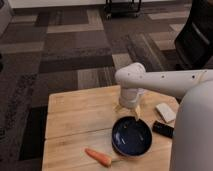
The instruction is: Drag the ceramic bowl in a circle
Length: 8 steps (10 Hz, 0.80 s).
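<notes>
The ceramic bowl (131, 137), dark navy and glossy, lies on the wooden table (75, 115) toward its front right. My white arm reaches in from the right and bends down over the table. My gripper (128, 111) hangs just above the bowl's far rim, its yellowish fingers (136, 112) pointing down at the rim. Whether the fingers touch the rim is unclear.
An orange carrot (98, 157) lies at the front of the table, left of the bowl. A white block (165, 112) and a black remote-like object (163, 129) sit at the right edge. Patterned carpet surrounds the table; a black chair (197, 35) stands at the far right.
</notes>
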Motion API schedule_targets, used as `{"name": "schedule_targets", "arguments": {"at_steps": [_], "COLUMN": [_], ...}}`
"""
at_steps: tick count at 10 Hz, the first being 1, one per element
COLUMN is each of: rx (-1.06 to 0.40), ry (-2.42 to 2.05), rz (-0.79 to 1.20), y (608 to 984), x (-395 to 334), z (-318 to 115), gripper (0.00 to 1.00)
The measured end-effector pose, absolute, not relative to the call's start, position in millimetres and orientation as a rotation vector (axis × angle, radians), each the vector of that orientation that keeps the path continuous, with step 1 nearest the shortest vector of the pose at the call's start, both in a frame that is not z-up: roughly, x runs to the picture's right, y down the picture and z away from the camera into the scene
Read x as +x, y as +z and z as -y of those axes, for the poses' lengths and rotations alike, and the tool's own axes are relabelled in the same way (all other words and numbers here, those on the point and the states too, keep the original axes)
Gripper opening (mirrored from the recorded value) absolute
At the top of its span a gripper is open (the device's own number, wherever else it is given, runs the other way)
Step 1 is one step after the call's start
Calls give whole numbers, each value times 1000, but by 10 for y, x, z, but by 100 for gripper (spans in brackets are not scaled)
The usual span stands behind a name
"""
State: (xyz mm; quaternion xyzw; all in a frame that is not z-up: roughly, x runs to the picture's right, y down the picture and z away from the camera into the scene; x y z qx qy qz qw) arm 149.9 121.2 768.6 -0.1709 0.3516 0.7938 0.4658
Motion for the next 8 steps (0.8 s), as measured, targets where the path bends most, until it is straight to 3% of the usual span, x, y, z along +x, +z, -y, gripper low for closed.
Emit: {"name": "schedule_targets", "arguments": {"at_steps": [3,8], "rx": [-362,-195], "ry": [2017,2149], "rz": [-891,-1075], "y": [7533,6953], "x": [1867,2545], "z": [-1181,-1619], "gripper": [65,65]}}
